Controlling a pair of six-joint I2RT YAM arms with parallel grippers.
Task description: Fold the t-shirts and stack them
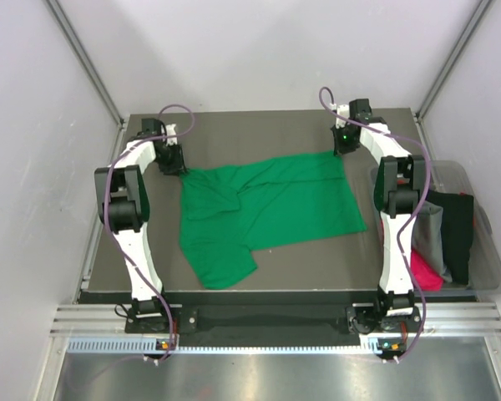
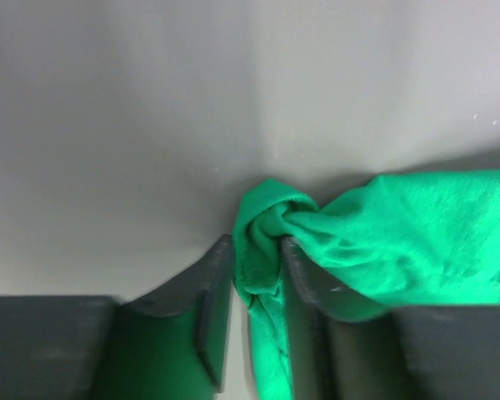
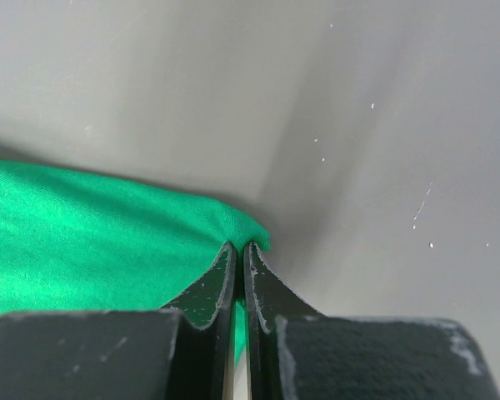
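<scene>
Left fingers [image 2: 212, 292] are gripping a bunched far-left corner of the green t-shirt [image 1: 275, 205], while the right fingers [image 3: 204, 292] are clamping tight on its far-right corner. Across the desk [image 1: 259, 134], the shirt is lying spread out, rumpled at left.

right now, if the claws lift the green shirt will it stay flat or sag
Probably floppy: the green t-shirt bunches into a twist at the left claw and lies rumpled. Lifted by its corners it would likely sag between them. Seems light: the right claw holds a thin corner.
</scene>
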